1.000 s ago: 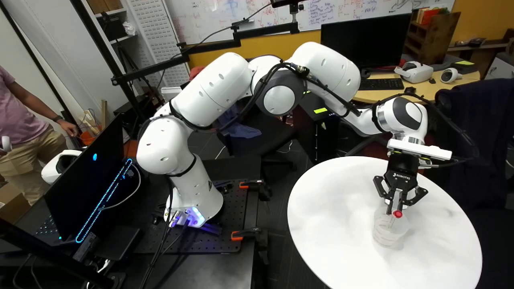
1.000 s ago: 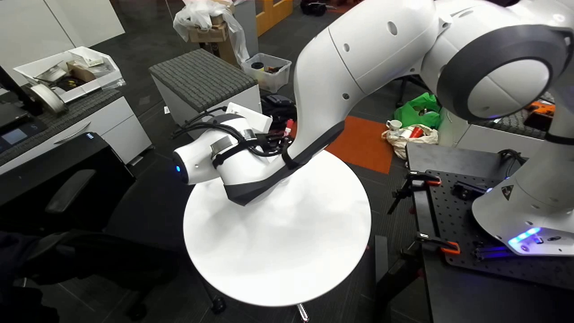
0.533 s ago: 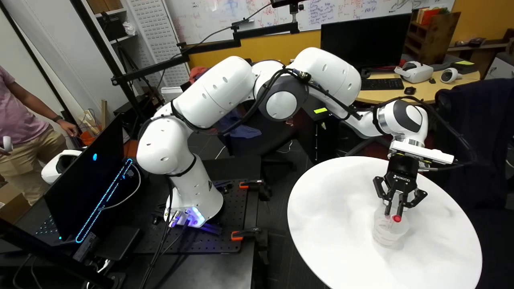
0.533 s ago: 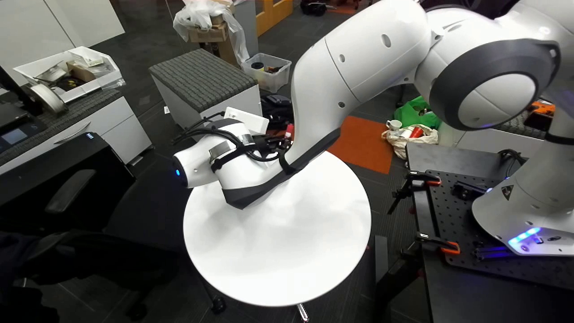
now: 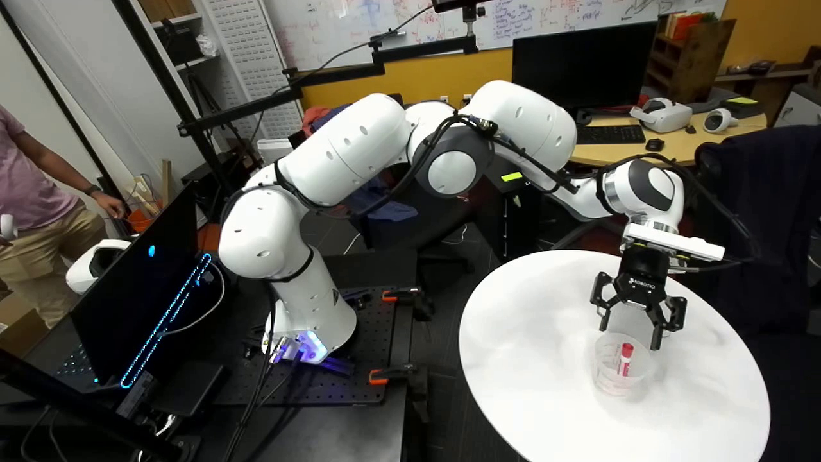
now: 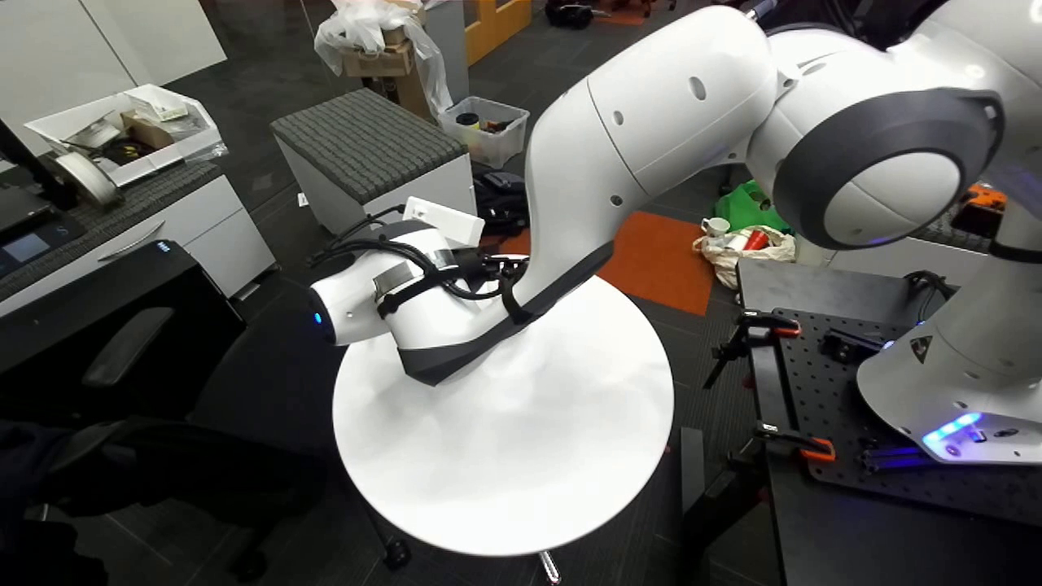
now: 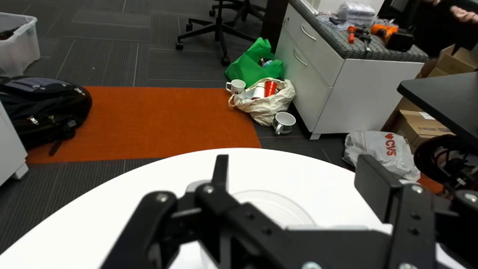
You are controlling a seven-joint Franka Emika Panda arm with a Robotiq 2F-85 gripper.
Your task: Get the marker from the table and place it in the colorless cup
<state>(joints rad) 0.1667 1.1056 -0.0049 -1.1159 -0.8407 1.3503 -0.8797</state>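
Dropped the marker into the clear cup in the last half second, with fingers spread wide, empty. Could tip the cup by snagging its rim when lifting away crookedly.

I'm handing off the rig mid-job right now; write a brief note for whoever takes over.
End effector: open, holding nothing, close above the small round transparent cup; contact unclear.
Thin red pen-shaped marker: inside that cup, roughly upright. Cup stands on the large round white table.
Done: marker is in the cup, ungripped.
Left: likely just backing away carefully, without tipping the cup.
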